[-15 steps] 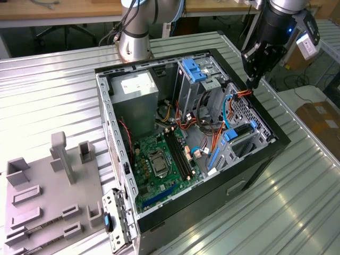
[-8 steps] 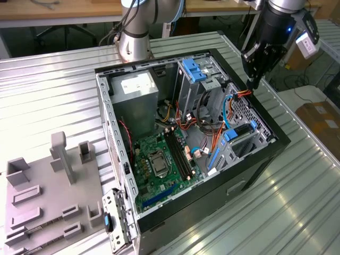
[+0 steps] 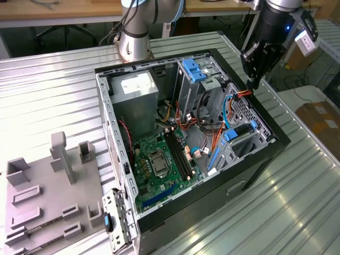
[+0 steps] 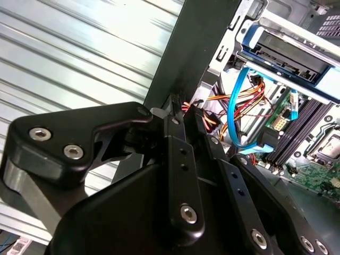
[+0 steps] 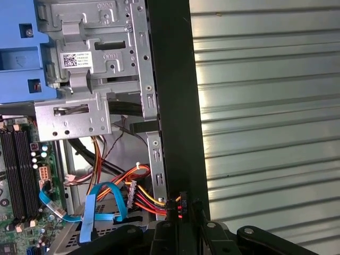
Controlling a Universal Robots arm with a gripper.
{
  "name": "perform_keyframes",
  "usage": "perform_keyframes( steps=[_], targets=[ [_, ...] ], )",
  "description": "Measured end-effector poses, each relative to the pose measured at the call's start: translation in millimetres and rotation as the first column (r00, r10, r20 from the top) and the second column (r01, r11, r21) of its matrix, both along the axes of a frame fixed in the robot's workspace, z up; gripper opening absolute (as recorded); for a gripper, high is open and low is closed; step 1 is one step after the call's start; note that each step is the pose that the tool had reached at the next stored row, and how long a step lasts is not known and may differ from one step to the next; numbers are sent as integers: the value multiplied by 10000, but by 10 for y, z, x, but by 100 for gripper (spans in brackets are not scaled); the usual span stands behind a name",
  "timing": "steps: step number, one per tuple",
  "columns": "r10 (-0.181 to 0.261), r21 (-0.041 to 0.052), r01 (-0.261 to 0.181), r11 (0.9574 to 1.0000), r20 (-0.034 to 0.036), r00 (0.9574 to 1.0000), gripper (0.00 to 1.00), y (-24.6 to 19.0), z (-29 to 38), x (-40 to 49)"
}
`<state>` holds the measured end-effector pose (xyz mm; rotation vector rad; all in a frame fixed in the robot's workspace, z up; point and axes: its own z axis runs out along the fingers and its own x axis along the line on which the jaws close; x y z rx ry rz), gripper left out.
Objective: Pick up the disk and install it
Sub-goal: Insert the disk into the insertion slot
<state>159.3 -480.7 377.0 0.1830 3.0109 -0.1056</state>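
The open computer case (image 3: 106,106) lay on its side on the ribbed metal table (image 3: 53,90), and I could look straight into it. A green motherboard (image 3: 159,164) covered the floor and a grey power supply box (image 3: 137,87) sat in the far corner. A bare blue bracket (image 3: 194,69) stood in the upper bay, which is also seen in the first wrist view (image 5: 18,58). The disk (image 3: 237,133) sat in the grey drive cage at the exterior view's right end of the case. Its blue rails ran along its edges, as seen clearly in the second wrist view (image 4: 281,53). A blue ribbon cable (image 4: 239,106) looped close beside the cage. A grey fixture block (image 3: 48,196) lay on the table at the exterior view's left, apart from the case. The gripper (image 3: 253,82) hung at the case's black side wall, near the orange wires (image 5: 143,194) and just beside the rim. Its fingers were drawn together in both wrist views (image 4: 175,109) (image 5: 186,204), with nothing that I could make out between them, and it was apart from the disk. The arm's base (image 3: 133,42) stood behind the case, and the wrist pointed steeply downward.
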Motion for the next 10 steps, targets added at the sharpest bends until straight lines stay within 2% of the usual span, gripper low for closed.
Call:
perform_keyframes(
  steps=[6, 8, 10],
  targets=[
    [-135, -107, 135, 9999, 1, 9999, 24, 26, -20, 0],
    [-243, -163, 243, 9996, 2, 9997, 24, 53, -33, 2],
    [-287, -173, 287, 9994, 2, 9996, 24, 64, -41, 4]
  ],
)
